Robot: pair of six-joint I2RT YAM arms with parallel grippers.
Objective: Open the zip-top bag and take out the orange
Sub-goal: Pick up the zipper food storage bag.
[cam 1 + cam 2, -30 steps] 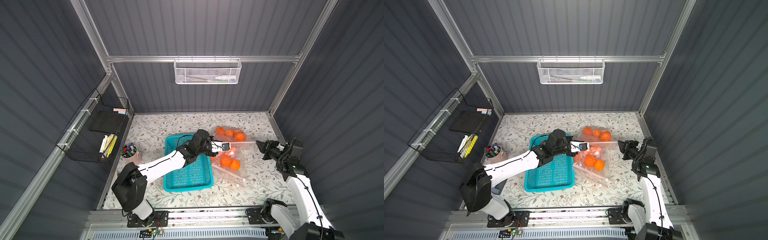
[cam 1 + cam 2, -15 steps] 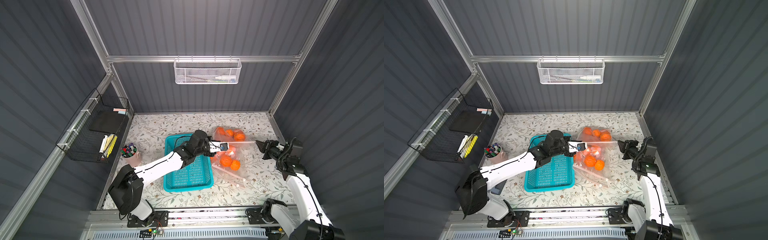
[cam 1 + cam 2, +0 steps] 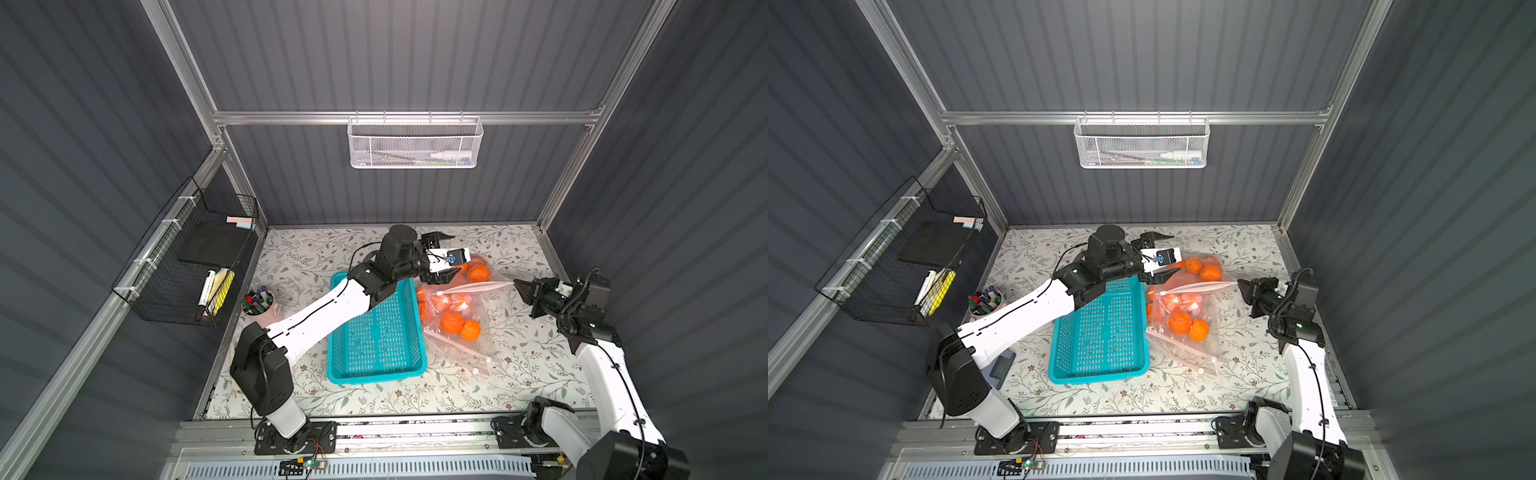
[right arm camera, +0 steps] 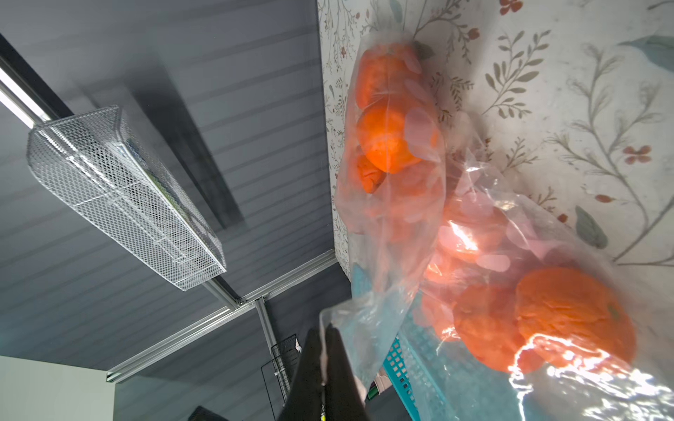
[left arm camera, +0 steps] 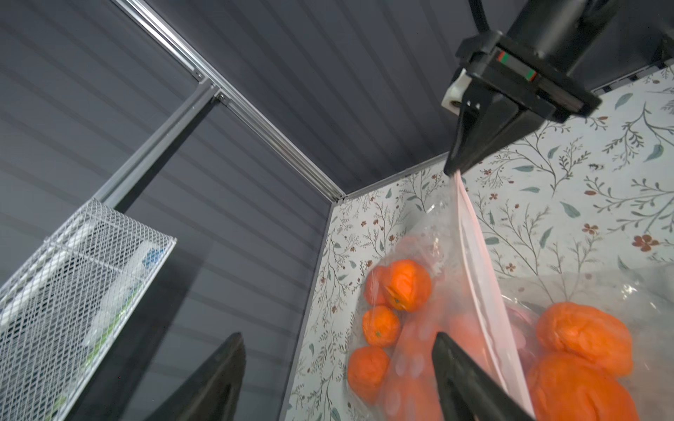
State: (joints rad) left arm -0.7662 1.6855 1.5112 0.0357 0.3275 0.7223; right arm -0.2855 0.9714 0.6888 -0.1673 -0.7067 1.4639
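Top view, read left to right from the teal basket (image 3: 376, 372).

Well left of the basket is the pen cup (image 3: 258, 300), which has no part in this.

Over the basket's far right corner hangs the left gripper (image 3: 456, 252). Its jaws are apart and hold nothing.

Just right of the basket, touching its rim, lies the zip-top bag (image 3: 461, 299) with the oranges (image 3: 452, 321) inside.

Further right, the right gripper (image 3: 519, 286) is clamped on the end of the bag's zip strip (image 3: 473, 287) and holds it taut off the table.

Step in hand, as judged: opening the seal. You cannot tell from these views whether the strip is parted at all.

Next move calls for bringing the left jaws down onto one lip of the strip near the basket side. Pinch film only, then pull against the right-hand hold.

In the way:
- A second bag of oranges (image 3: 478, 271) sits on the near side of the held one, and is easily grabbed by mistake.
- More slack film (image 3: 465, 353) lies on the near side.
- The plastic is glossy and loose, so expect slip.
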